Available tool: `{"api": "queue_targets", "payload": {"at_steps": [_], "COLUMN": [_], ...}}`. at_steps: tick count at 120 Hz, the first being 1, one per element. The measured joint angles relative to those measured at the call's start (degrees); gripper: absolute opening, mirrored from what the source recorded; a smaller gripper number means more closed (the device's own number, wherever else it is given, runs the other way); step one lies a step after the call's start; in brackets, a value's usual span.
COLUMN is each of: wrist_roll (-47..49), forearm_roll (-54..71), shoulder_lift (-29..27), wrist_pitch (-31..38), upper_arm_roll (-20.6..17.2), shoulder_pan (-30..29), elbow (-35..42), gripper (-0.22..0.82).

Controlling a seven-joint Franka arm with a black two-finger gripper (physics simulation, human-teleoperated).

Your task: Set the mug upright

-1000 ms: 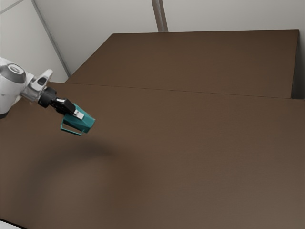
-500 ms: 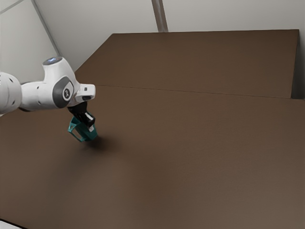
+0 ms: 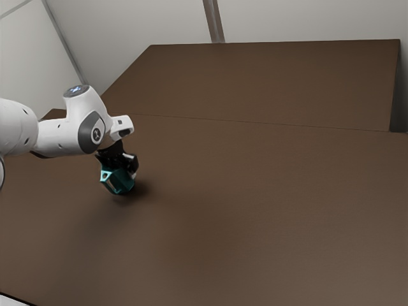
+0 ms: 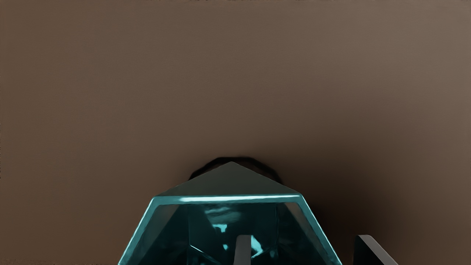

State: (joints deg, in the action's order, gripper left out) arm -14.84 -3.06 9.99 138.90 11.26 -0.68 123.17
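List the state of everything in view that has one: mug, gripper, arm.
Mug: mouth toward the wrist camera; whether fully upright, cannot tell.
Gripper: open, fingers apart, one in or over the mug's mouth, one outside.
Arm: reaching out, end low at the mug.

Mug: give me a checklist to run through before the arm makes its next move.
1. Mug over the table, away from its visible edges: ok.
2. Mug's opening toward the gripper: ok, the wrist view looks down into it.
3. Mug fully upright: cannot tell, its exact tilt is hard to judge.
4. Base flat on the table: cannot tell, a dark shadow lies beside the mug but the contact is hidden.
5. Firm grip on the mug's wall: cannot tell.
6. Gripper clear of the mug: not ok, it reaches into the opening.
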Motion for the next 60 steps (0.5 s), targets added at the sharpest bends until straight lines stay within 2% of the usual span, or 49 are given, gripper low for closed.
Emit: {"api": "queue_targets", "payload": {"at_steps": [20, 27, 44, 60], "wrist_roll": [2.51, 3.24, 4.77, 6.93], "forearm_roll": [0.30, 1.43, 3.47, 4.84], "shoulder_lift": [-2.40, -3.18, -5.18, -8.13], "wrist_pitch": [-0.36, -2.47, -12.69, -26.16], "upper_arm_roll": [0.07, -0.28, -1.07, -3.15], "shoulder_pan": [0.03, -0.15, 0.06, -0.03], "elbow": [-1.01, -4.33, -15.56, -25.98], "gripper": [0.43, 0.47, 0.53, 0.56]}}
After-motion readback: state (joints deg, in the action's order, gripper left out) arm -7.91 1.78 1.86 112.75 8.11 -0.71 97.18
